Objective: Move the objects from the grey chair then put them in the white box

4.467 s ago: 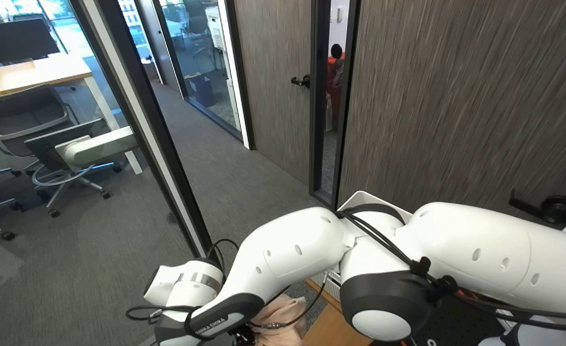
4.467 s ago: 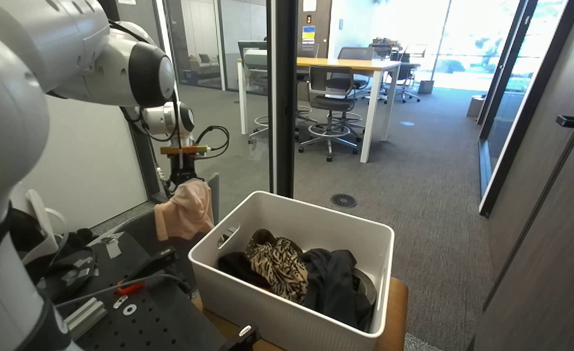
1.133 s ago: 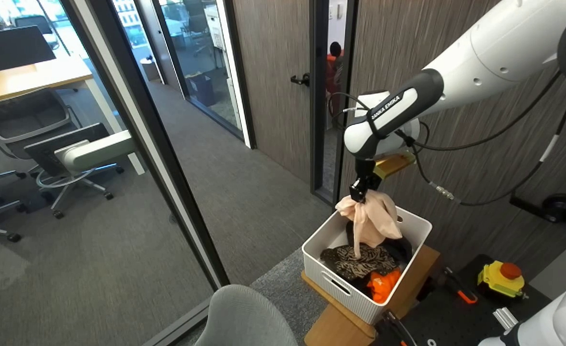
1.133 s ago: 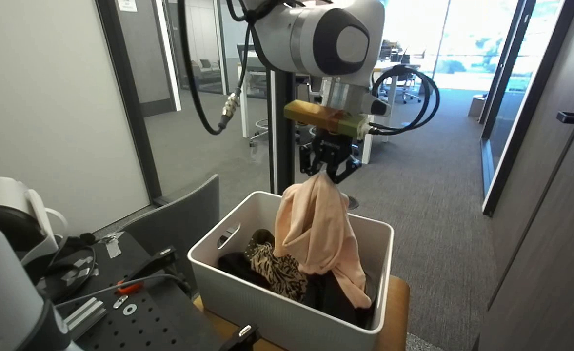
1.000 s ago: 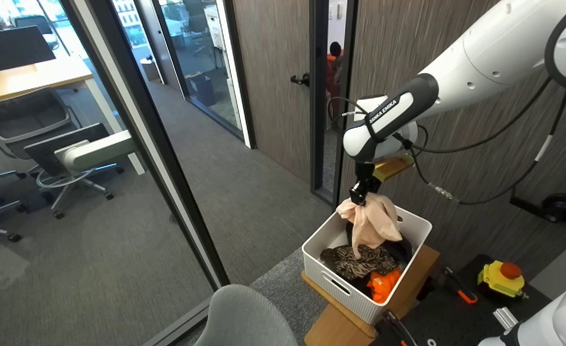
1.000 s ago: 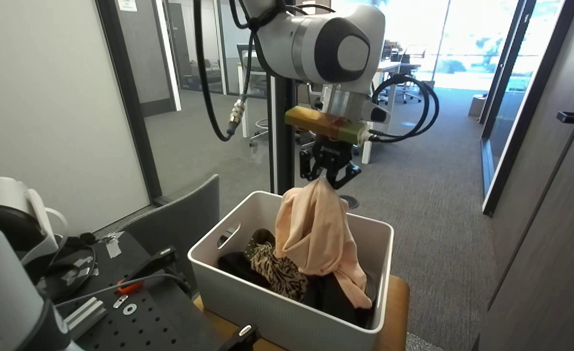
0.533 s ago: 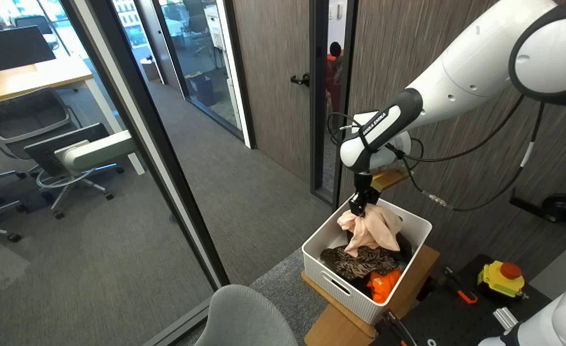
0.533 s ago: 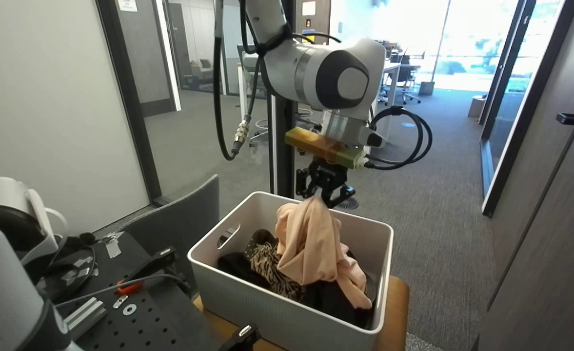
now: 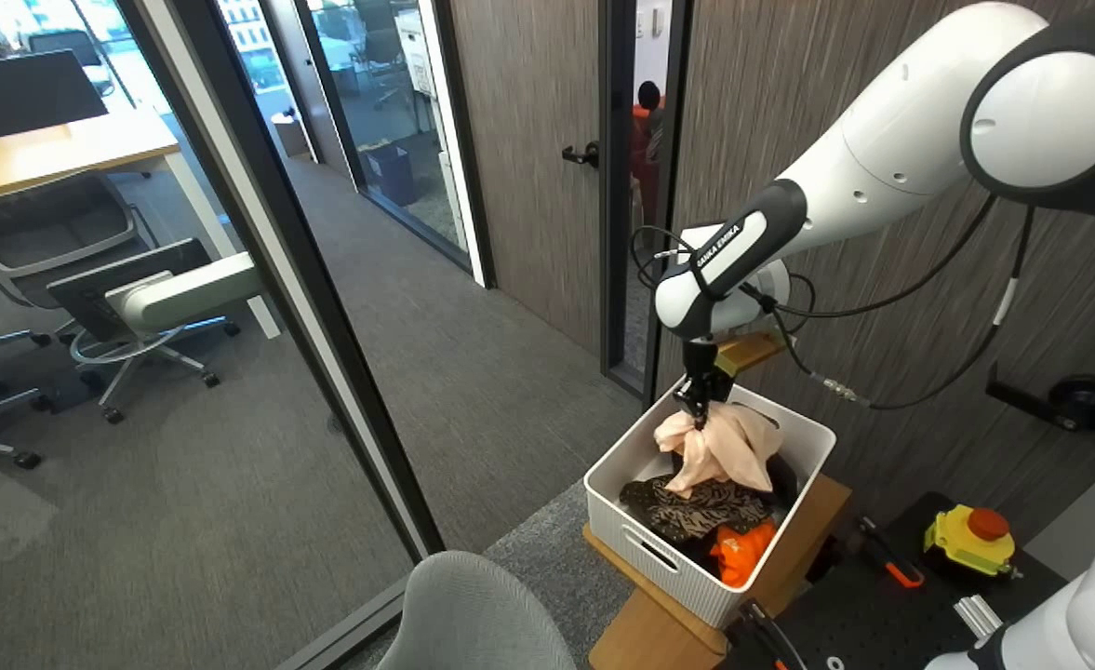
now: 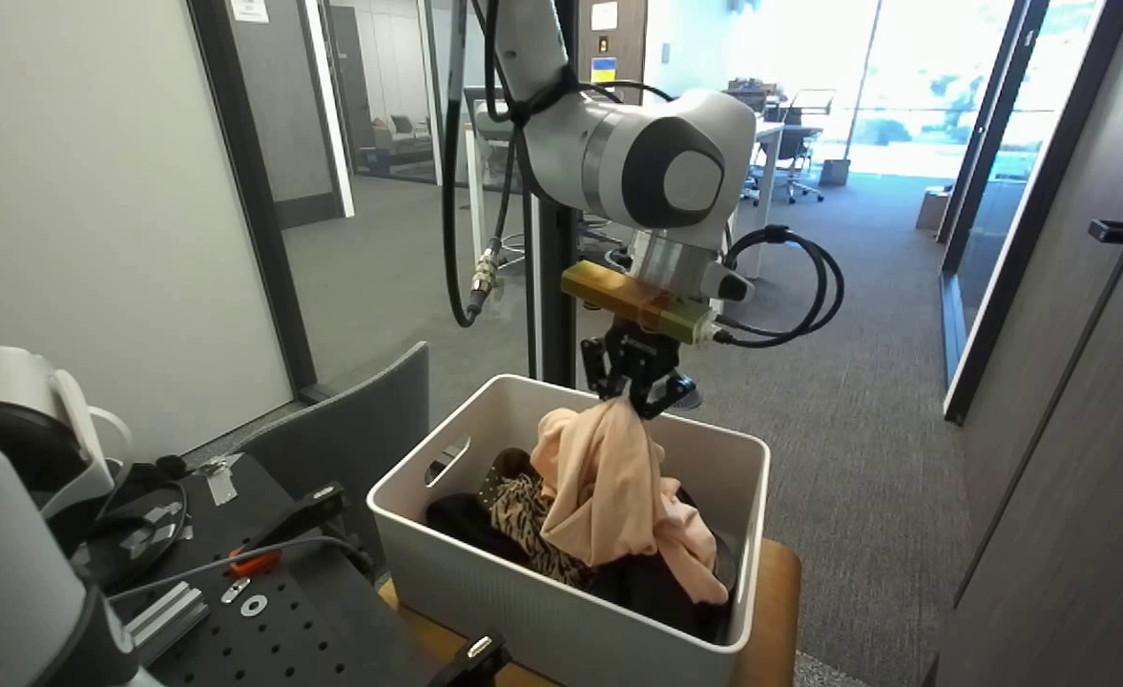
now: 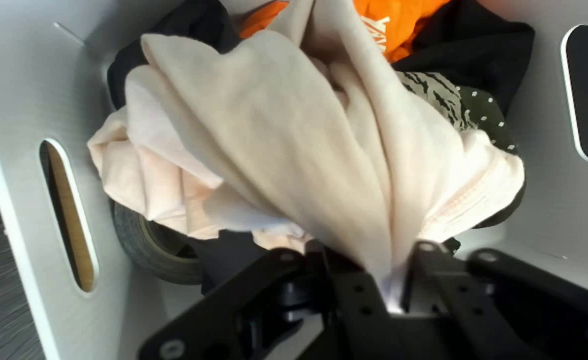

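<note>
Your robot arm (image 10: 675,162) stretches into both exterior views, its wrist turned downward. Your black table (image 10: 322,611), dotted with holes, fills a lower corner of an exterior view. The grey chair (image 9: 477,609) shows you its rounded back in both exterior views, near the white box (image 10: 523,611) but apart from it. The box stands upright on a brown stand (image 10: 776,606). Inside the box you have the pale cloth (image 10: 604,487), draped over a dark patterned cloth (image 9: 691,510) and some black cloth (image 11: 478,55), its top drawn up into a peak. Your gripper (image 10: 633,401) points down over the box with its fingers pinched on that peak; in the wrist view you see the folds narrow into the slim gap between them. An orange cloth (image 9: 741,551) lies in the box, next to the patterned one and partly hidden behind the pale cloth in your wrist view. There you also find a dark ring (image 11: 134,240) by the box wall, partly covered. A red-topped yellow switch (image 9: 966,544) sits on the black table, and a flat washer (image 10: 244,611) lies there too.
</note>
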`<state>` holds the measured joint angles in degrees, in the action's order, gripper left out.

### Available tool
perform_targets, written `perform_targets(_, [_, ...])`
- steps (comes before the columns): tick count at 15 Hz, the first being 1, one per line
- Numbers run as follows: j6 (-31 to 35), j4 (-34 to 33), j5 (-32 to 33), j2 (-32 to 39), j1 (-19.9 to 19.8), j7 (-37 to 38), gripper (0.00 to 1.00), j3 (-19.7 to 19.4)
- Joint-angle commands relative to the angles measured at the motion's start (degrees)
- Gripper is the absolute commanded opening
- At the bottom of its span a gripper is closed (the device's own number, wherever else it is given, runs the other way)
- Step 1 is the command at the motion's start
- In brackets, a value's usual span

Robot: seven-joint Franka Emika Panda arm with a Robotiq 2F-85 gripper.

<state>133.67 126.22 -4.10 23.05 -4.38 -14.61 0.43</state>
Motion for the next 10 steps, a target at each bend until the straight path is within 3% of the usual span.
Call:
perform_targets(1, [-2.21,-0.62,-0.25,-0.94,-0.48,-0.33,0.53,0.62])
perform_targets(7, [-8.48,4.3,0.28,-8.79,-0.24,-0.82,0.99,0.43])
perform_targets(10, [-12.87,9.64,0.24,-17.61,0.04,-0.96,1.0,0.04])
